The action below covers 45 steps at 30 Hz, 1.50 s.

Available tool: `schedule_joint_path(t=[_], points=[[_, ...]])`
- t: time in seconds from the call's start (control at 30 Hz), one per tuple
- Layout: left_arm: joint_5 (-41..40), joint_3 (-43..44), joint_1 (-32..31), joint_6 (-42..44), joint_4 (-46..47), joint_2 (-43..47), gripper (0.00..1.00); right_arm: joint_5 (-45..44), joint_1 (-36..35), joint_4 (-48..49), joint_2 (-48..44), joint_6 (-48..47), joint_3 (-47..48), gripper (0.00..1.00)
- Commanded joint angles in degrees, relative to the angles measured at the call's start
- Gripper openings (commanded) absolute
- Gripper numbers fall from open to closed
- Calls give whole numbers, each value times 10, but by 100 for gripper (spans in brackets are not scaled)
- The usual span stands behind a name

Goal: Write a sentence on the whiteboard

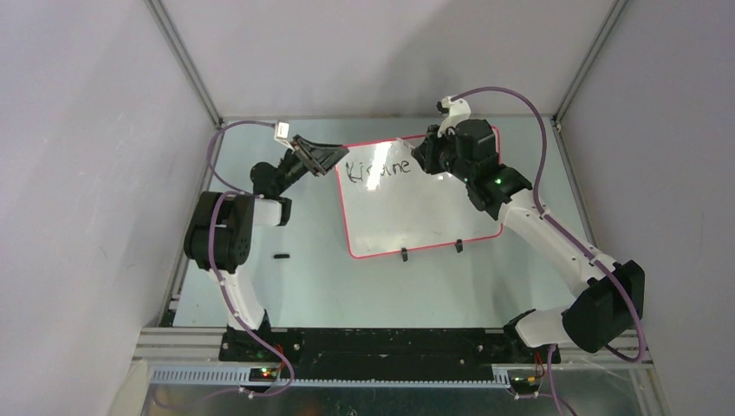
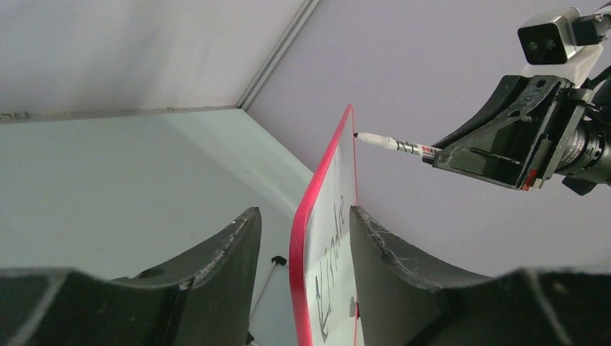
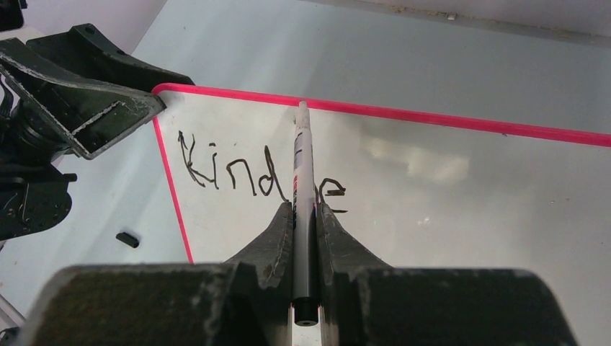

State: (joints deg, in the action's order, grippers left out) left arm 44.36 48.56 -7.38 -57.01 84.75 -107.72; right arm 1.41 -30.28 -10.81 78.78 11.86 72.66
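The whiteboard [image 1: 416, 217], white with a red-pink rim, stands mid-table on two black clip feet [image 1: 404, 254]. The sentence [image 1: 377, 169] reads "Kindne" in black along its top left. In the right wrist view the sentence [image 3: 230, 169] is partly hidden by the marker. My right gripper [image 3: 305, 205] is shut on a white marker [image 3: 302, 158], whose tip is at the board's top rim. My left gripper [image 2: 304, 216] straddles the board's top left corner [image 2: 317, 187]. Its right finger is by the written face, and a gap shows beside its left finger.
A small black marker cap [image 1: 280, 256] lies on the table left of the whiteboard and also shows in the right wrist view [image 3: 127, 239]. Grey enclosure walls and metal frame posts [image 1: 186, 65] surround the table. The arm bases sit at the near edge.
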Motion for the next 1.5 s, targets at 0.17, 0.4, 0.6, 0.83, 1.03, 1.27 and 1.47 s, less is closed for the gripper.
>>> schedule_joint_path(t=[0.17,0.4,0.6,0.83,1.03,1.27,1.47], points=[[16,21,-4,-3,28,-4,41,-6,-5,18,-20,-10,3,0],[16,21,-4,-4,28,-4,34,-7,-7,18,-20,-11,3,0],[17,21,-4,-4,28,-4,27,-7,-9,13,-25,-10,3,0],[18,21,-4,-3,28,-4,17,-14,-13,12,-27,-12,3,0],[20,22,-4,-3,28,-3,0,-26,-15,14,-22,-15,3,0],[21,21,-4,-2,28,-2,0,-35,-18,12,-25,-16,3,0],[23,22,-4,-2,28,-3,0,-36,-20,13,-23,-18,3,0]])
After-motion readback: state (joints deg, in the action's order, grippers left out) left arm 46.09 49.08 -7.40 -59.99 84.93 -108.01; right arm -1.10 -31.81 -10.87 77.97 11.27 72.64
